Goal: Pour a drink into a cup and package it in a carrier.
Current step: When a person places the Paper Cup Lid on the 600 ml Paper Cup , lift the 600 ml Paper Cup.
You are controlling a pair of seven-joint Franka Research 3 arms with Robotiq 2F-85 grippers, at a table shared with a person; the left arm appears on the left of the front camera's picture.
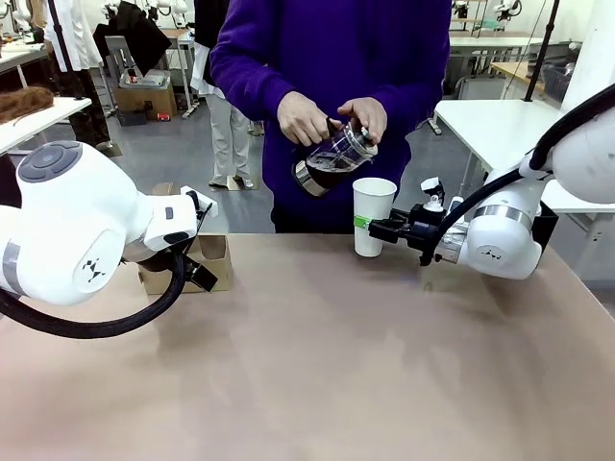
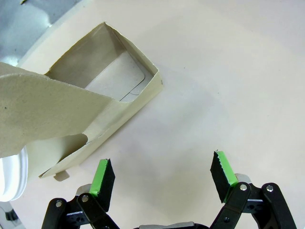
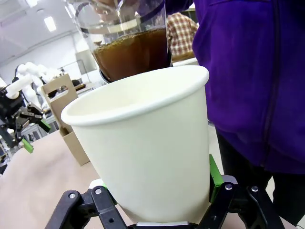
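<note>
Tabletop matte tan, white benches beyond

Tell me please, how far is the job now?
Done: the right tool grips the cup upright. In hand: the person tilts the jug of drink over it; the cup's visible inside looks dry. Left: filling, then setting the cup in the carrier beside the open left tool.

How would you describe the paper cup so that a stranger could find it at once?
Start at the tan table, near its far edge in front of the person in purple. There the right gripper clamps a tall white cup, open on top. The jug tilted above it is clear with dark liquid.
</note>
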